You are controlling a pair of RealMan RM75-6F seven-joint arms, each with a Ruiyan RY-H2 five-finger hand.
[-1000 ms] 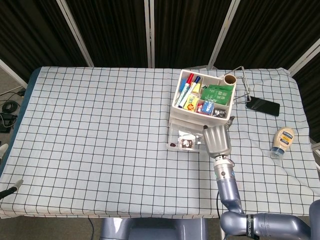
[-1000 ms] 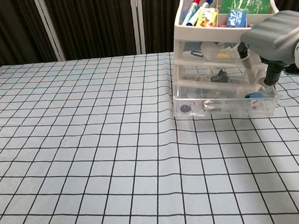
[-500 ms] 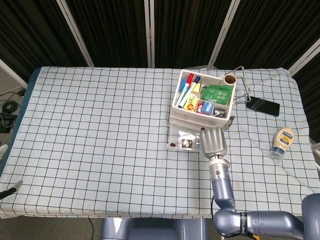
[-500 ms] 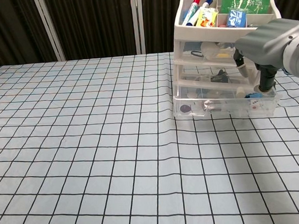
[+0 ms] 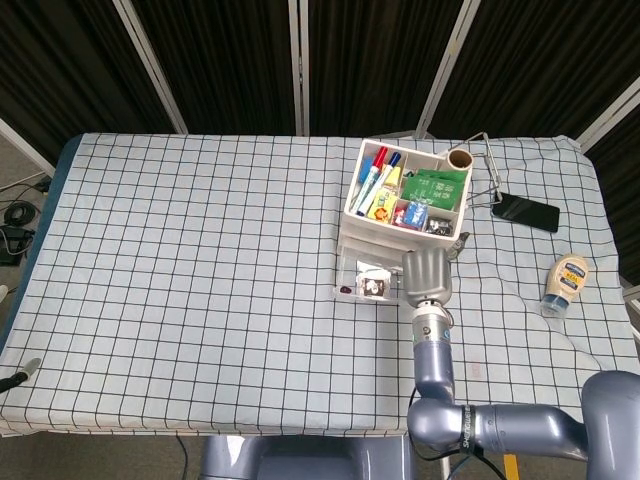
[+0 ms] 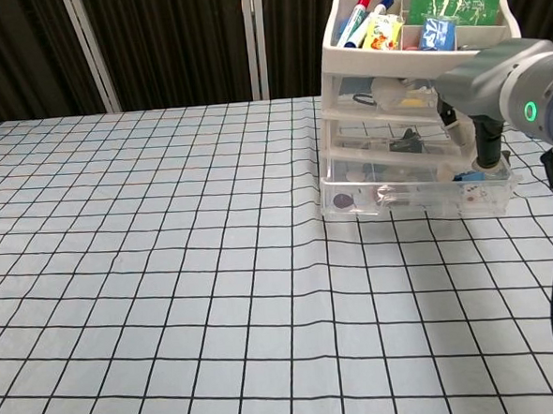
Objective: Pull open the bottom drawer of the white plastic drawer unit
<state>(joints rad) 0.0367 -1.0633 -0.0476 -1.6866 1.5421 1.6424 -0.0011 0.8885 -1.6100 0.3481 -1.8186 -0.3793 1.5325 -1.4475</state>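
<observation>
The white plastic drawer unit [image 5: 352,205] [image 6: 333,119] stands right of the table's middle, with markers and packets in its top tray. Its clear bottom drawer [image 5: 362,280] [image 6: 403,197] sticks out toward me with small items inside. My right hand [image 5: 428,276] [image 6: 494,72] is over the drawer's right front corner. In the chest view its fingers [image 6: 486,149] reach down behind the drawer's front wall and hook onto it. The palm hides that corner in the head view. The head view shows only the fingertips of my left hand, at the left edge.
A black phone [image 5: 525,211] and a wire clip frame [image 5: 487,175] lie right of the unit. A squeeze bottle [image 5: 566,280] lies near the right edge. A thin grey fingertip of my left hand pokes in at the lower left edge. Checked cloth covers the table [image 5: 200,260].
My right hand has shifted slightly left along the drawer front, its fingers staying down in the drawer. The drawer's position looks the same.
</observation>
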